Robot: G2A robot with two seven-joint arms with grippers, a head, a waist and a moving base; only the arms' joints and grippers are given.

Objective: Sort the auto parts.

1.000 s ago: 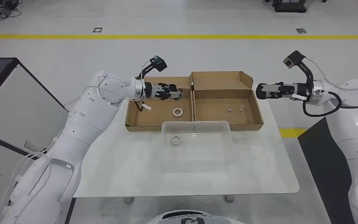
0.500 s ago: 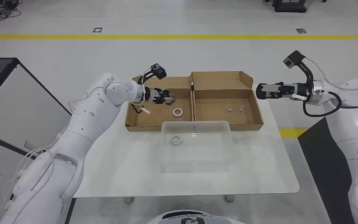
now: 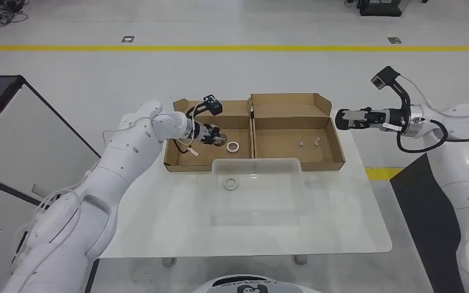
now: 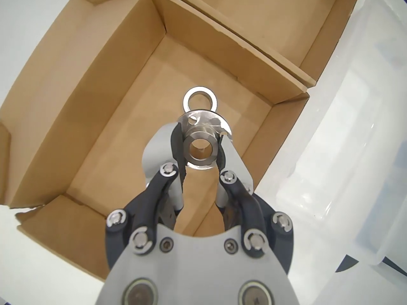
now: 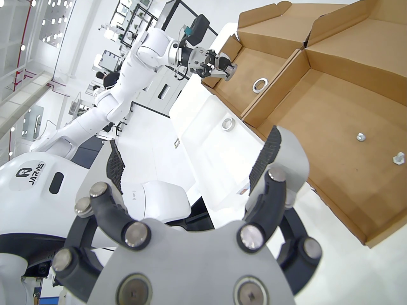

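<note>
A shiny metal part point(image 4: 203, 128) is pinched between the fingers of the left claw point(image 4: 199, 145) and is held over the left cardboard box point(image 4: 95, 103). A metal ring point(image 4: 186, 99) is seen lying in that box, just past the part. Farther off, two bolts point(image 5: 360, 137) are seen in the right box point(image 5: 318, 103). The right claw point(image 5: 190, 157) is spread wide beside that box.

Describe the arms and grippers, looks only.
The left arm and right arm have glossy white rounded shells. The left gripper and right gripper share a grey metal palm plate with round screws, black linkage bars and silver-backed jaws; the right's carry ribbed black pads. A black camera module sits on a curved bracket at each wrist, with thin cables looping beside.
</note>
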